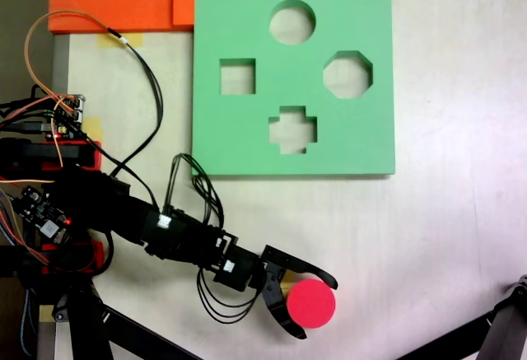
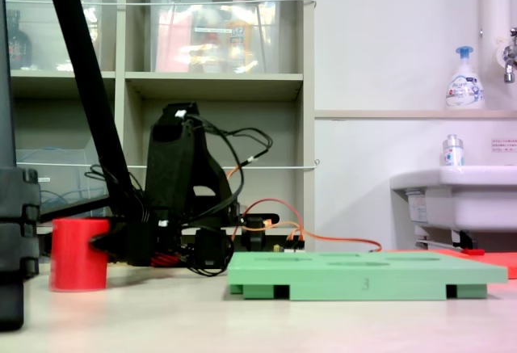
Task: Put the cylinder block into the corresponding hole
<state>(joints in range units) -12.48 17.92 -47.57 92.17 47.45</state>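
Fixed view, jaws [image 1: 319,309] straddling cylinder block [image 1: 311,304]

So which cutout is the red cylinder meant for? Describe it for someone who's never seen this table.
In the fixed view from above, find the square green foam board. It has four cutouts; the target is the corresponding hole, the one nearest the board's top edge. It alone is a plain circle; the others are square, octagonal and cross-shaped.

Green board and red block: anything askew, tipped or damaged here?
Nothing stands out. The green board lies flat and square, all four cutouts empty; the red block stands upright on the table between the open claw's jaws.
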